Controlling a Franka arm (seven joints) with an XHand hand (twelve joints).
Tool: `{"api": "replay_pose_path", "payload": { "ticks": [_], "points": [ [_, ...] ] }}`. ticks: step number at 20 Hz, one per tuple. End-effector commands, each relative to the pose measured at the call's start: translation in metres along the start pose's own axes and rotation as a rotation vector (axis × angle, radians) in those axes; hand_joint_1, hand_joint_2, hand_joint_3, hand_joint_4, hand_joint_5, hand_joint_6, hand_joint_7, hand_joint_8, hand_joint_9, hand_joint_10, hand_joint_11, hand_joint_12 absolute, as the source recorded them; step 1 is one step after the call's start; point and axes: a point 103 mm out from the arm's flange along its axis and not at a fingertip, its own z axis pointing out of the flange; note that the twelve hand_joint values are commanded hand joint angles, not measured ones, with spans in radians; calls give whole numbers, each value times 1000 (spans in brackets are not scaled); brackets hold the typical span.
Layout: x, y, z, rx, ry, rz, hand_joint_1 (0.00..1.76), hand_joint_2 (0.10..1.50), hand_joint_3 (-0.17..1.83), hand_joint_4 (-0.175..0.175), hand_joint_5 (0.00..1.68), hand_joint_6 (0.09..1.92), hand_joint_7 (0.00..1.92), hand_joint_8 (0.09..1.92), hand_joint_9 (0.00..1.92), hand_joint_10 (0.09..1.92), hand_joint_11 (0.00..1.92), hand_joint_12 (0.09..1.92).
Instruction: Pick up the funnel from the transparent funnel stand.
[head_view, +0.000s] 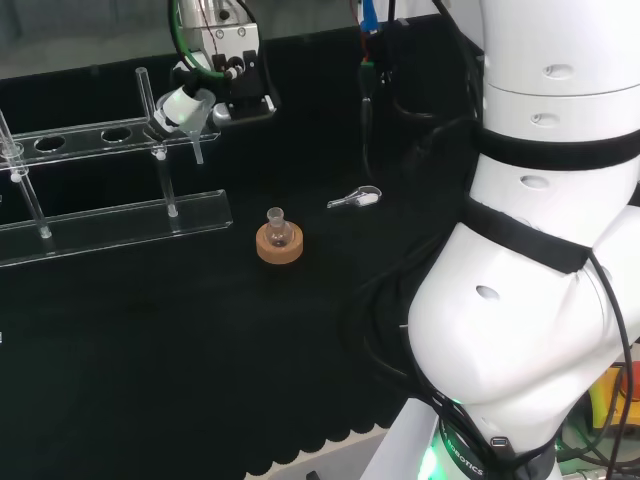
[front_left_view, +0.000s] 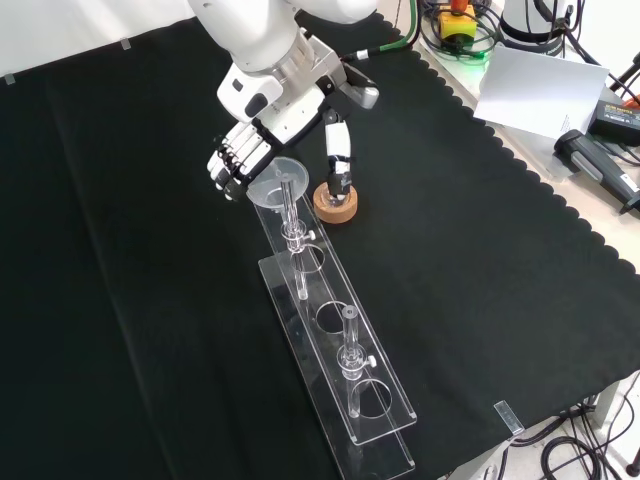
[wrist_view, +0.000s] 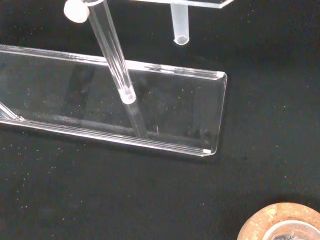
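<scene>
Clear funnel (front_left_view: 280, 178), upper centre of the front view: a wide cone and thin stem seated in the end hole of the stand (front_left_view: 340, 340) on the worktop. It is probably light, rigid, slippery and fragile, best held at the cone rim. The robot hand (front_left_view: 240, 155) has its fingers open beside the cone.

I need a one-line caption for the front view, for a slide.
The hand reaches the funnel at the far end of the transparent funnel stand, beside a small flask on a cork ring.

Cork ring (head_view: 279, 246) (small flask (head_view: 276, 222) atop), scoop (head_view: 355, 199) nearby.
</scene>
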Motion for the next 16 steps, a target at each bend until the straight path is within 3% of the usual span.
{"api": "replay_pose_path", "payload": {
  "ticks": [1,10,16],
  "points": [
    [0,0,2,3,-6,3,447,686,44,-55,0,87,43,87,0,87,0,87],
    [2,2,7,3,2,12,451,698,47,-73,0,87,168,87,0,87,0,87],
    [1,4,9,-32,35,30,462,716,56,-78,21,87,312,148,56,87,0,87]
  ]
}}
